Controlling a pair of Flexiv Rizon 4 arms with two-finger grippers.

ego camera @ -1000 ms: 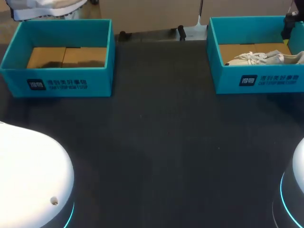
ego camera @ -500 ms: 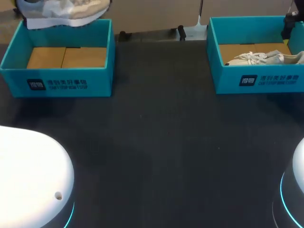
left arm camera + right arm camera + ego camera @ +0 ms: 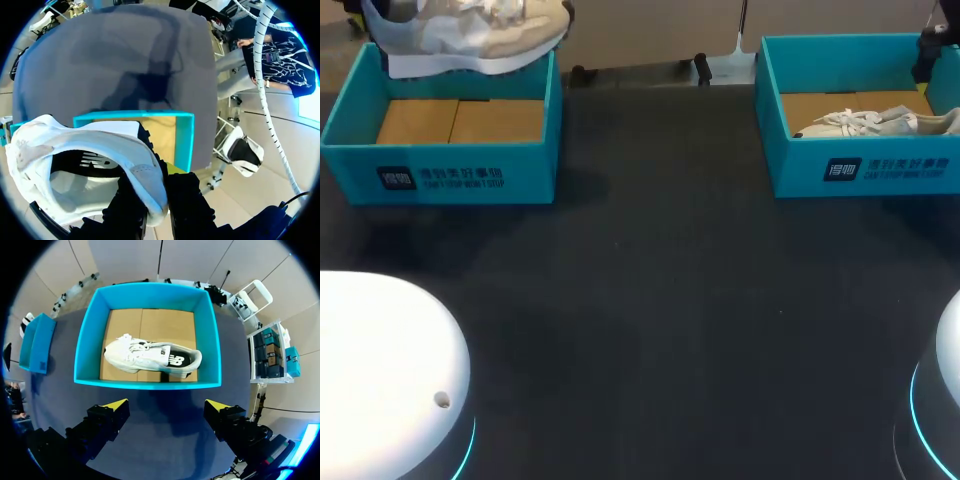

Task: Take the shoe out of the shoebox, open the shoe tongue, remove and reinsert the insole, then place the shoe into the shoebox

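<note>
One shoe (image 3: 470, 35) is out, gripped by the left hand (image 3: 156, 196) above its box (image 3: 440, 165); right hand (image 3: 167, 406) open; insole work remains.

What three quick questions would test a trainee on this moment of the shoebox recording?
1. True or false: the right claw is shut.
2. Which box holds nothing? A) left shoebox B) right shoebox
3. Fill in: the left claw grips a ___ by its heel.
Key: 1 false, it is open above the right shoebox; 2 A; 3 shoe.
</note>
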